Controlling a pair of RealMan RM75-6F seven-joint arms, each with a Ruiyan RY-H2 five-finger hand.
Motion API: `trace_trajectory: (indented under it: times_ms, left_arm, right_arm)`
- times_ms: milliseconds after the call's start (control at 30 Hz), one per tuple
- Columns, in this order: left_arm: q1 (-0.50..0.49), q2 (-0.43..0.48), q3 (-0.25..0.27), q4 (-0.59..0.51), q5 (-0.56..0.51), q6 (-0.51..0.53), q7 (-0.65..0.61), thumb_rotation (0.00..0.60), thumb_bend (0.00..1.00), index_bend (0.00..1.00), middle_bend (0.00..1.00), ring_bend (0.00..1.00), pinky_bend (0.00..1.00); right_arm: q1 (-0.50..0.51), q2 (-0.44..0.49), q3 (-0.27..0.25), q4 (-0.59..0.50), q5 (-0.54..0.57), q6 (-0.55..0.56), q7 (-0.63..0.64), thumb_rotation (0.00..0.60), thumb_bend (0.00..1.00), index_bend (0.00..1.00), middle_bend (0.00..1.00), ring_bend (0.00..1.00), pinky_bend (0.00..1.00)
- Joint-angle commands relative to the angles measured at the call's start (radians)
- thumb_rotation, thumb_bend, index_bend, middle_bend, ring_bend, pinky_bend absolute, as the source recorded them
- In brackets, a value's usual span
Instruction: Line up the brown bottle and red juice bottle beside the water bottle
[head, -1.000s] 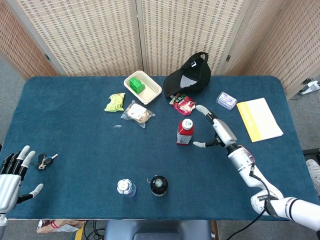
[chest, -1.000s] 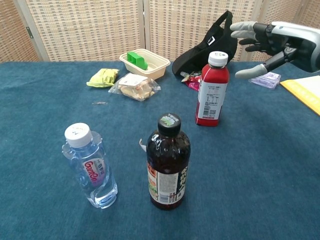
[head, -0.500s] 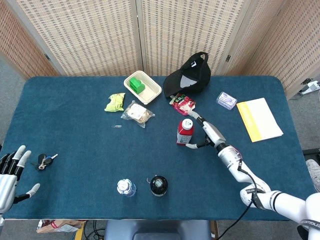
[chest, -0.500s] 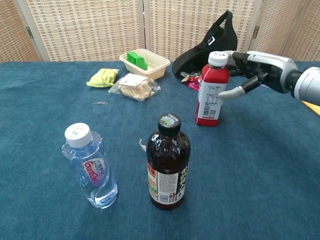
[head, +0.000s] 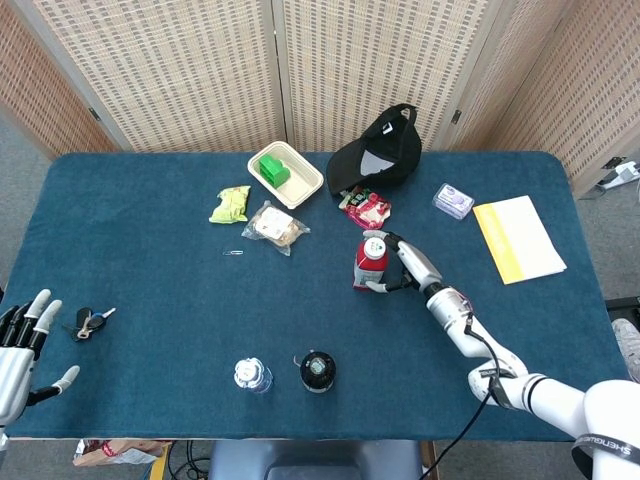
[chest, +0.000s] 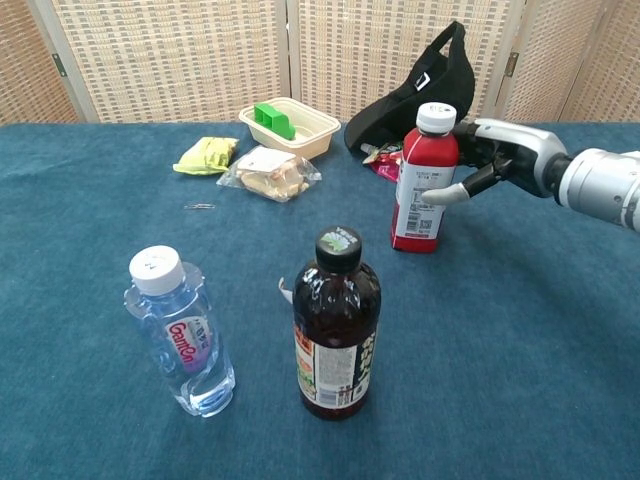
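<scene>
My right hand (chest: 492, 163) is up against the red juice bottle (chest: 424, 180), thumb on its near side and fingers (head: 384, 240) wrapping the far side, but I can't tell if it's really clamped yet; my left hand (head: 20, 352) hangs open w/ nothing in it, keys (head: 88, 321) just beyond it. Risk as I see it: bottle's tall and narrow and the contact sits high, so a loose or lopsided squeeze could tip it away from my palm. The brown bottle (chest: 336, 325) and water bottle (chest: 181, 333) stand together well to the near side of my right hand w/ bare surface (head: 150, 300) between, while the red snack packet (head: 367, 209), black cap (head: 381, 152) and small purple pack (head: 453, 201) sit just beyond the hand, so nothing blocks the pull back.
</scene>
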Motion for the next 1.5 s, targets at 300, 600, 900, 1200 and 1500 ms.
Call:
trace_trajectory:
  times_ms: [300,600,900,1200,1500]
  left_arm:
    - [0.001,-0.001,-0.001,0.0,-0.006,-0.002,0.005,0.6,0.17,0.01,0.0,0.04,0.04]
    - [-0.002,-0.002,0.001,-0.009,0.0,-0.004,0.019,0.6,0.17,0.01,0.0,0.04,0.04]
    - [-0.004,0.0,0.003,-0.025,0.013,-0.002,0.036,0.6,0.17,0.01,0.0,0.04,0.04]
    - [-0.001,0.0,0.006,-0.038,0.02,0.005,0.051,0.6,0.17,0.01,0.0,0.04,0.04]
    - [-0.001,-0.003,0.007,-0.037,0.019,0.003,0.051,0.6,0.17,0.01,0.0,0.04,0.04]
  right_arm:
    - [0.002,0.015,-0.018,-0.013,-0.048,0.014,0.032,0.6,0.41,0.55,0.39,0.24,0.21]
    - [-0.054,0.193,-0.099,-0.228,-0.188,0.146,0.057,0.6,0.41,0.57,0.42,0.27,0.25]
    - [-0.123,0.307,-0.207,-0.385,-0.305,0.269,0.019,0.6,0.41,0.57,0.42,0.27,0.26]
    - [-0.159,0.289,-0.279,-0.402,-0.371,0.331,-0.004,0.6,0.41,0.57,0.42,0.27,0.26]
    - [-0.172,0.263,-0.336,-0.373,-0.407,0.349,0.025,0.6,0.38,0.57,0.42,0.27,0.26]
